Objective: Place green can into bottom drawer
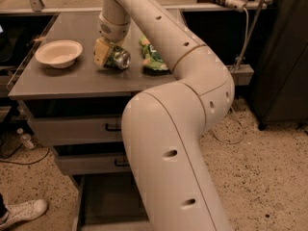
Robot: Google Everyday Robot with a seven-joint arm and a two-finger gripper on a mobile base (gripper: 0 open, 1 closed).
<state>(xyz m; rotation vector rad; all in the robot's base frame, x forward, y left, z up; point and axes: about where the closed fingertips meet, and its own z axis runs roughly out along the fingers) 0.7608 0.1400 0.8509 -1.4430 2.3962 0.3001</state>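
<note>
The green can point(117, 58) lies on its side on the grey cabinet top point(62, 83), its silver end facing front right. My gripper point(107, 53) reaches down onto it from above, with a yellowish finger point(100, 52) against the can's left side. The can is not yet held between the closing fingers, just at the surface. The bottom drawer point(103, 201) is pulled open at the foot of the cabinet, its grey floor showing left of my arm, which hides its right part.
A cream bowl point(58, 53) sits left of the can. A flat green snack bag point(153, 57) lies right of it. Two shut grey drawers with black handles point(113, 127) are above the open one. A shoe point(21, 212) is at the lower left.
</note>
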